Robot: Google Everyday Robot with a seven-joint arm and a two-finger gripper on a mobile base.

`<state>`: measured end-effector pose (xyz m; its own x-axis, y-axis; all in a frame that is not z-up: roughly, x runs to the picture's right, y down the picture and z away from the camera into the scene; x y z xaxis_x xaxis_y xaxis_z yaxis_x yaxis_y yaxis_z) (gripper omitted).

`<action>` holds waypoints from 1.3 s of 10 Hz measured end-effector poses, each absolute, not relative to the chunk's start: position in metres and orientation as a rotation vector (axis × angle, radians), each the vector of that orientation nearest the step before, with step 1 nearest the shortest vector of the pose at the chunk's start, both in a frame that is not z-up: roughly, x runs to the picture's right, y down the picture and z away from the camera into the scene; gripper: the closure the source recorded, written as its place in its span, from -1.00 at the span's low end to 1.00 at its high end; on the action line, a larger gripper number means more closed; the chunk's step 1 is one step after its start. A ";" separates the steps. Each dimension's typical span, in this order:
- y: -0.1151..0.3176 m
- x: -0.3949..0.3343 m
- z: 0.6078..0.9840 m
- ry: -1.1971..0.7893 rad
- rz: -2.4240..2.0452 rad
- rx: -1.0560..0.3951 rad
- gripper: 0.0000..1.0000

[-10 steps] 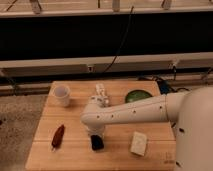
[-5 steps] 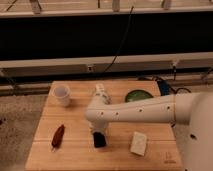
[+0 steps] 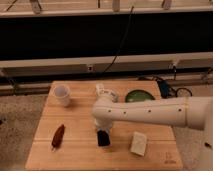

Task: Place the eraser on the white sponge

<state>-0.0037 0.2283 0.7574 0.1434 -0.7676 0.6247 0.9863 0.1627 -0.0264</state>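
Observation:
The black eraser (image 3: 103, 139) hangs just above the wooden table (image 3: 80, 120), near its front middle. My gripper (image 3: 102, 132) points down from the end of the white arm (image 3: 150, 112) and is shut on the eraser's top. The white sponge (image 3: 139, 143) lies flat on the table to the right of the eraser, a short gap away, with nothing on it.
A white cup (image 3: 62, 95) stands at the back left. A reddish-brown elongated object (image 3: 58, 136) lies at the front left. A white tube (image 3: 106, 92) and a green bowl (image 3: 139, 96) sit at the back, partly behind the arm.
My gripper and the eraser have shifted together a little to the right, toward the sponge. The sponge and the other objects have not moved.

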 end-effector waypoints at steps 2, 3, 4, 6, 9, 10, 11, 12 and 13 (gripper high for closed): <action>0.227 0.026 0.754 -0.538 -1.310 -0.495 1.00; 0.226 0.036 0.752 -0.536 -1.301 -0.494 1.00; 0.226 0.048 0.750 -0.531 -1.285 -0.495 1.00; 0.225 0.059 0.745 -0.537 -1.271 -0.497 1.00; 0.232 0.094 0.736 -0.545 -1.237 -0.523 1.00; 0.234 0.105 0.733 -0.547 -1.224 -0.530 1.00; 0.235 0.109 0.731 -0.550 -1.218 -0.531 1.00; 0.236 0.112 0.732 -0.555 -1.216 -0.532 1.00; 0.238 0.118 0.733 -0.558 -1.210 -0.535 1.00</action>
<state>0.1177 0.2375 0.7331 0.2546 -0.7099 0.6566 0.9605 0.2648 -0.0861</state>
